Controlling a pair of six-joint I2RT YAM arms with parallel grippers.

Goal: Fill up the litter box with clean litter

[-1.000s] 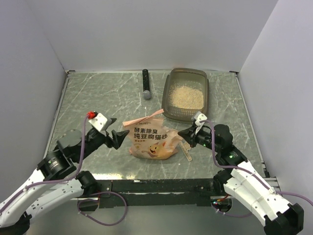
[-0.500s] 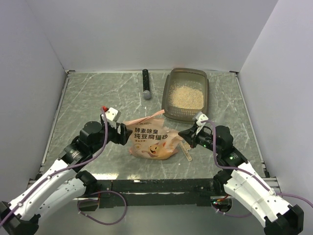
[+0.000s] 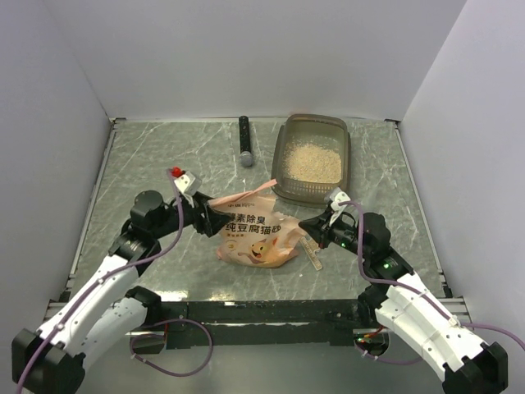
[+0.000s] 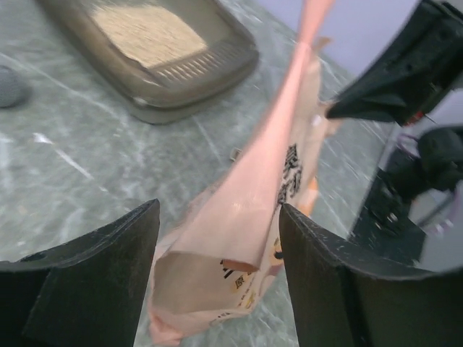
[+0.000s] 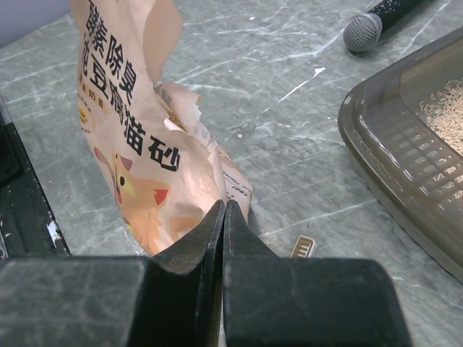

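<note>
Two arms flank the crinkly orange-pink pouch (image 3: 254, 234) on the marbled counter (image 3: 148, 164): left end effector (image 4: 217, 215) gapes around its crumpled end, right end effector (image 5: 223, 207) is clamped tight beside its edge. Grainy beige clean litter (image 3: 312, 162) sits in the smoky, round-cornered litter box (image 3: 279, 168) behind.

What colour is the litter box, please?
The litter box is translucent smoky grey-brown. The top external view shows it best.
</note>
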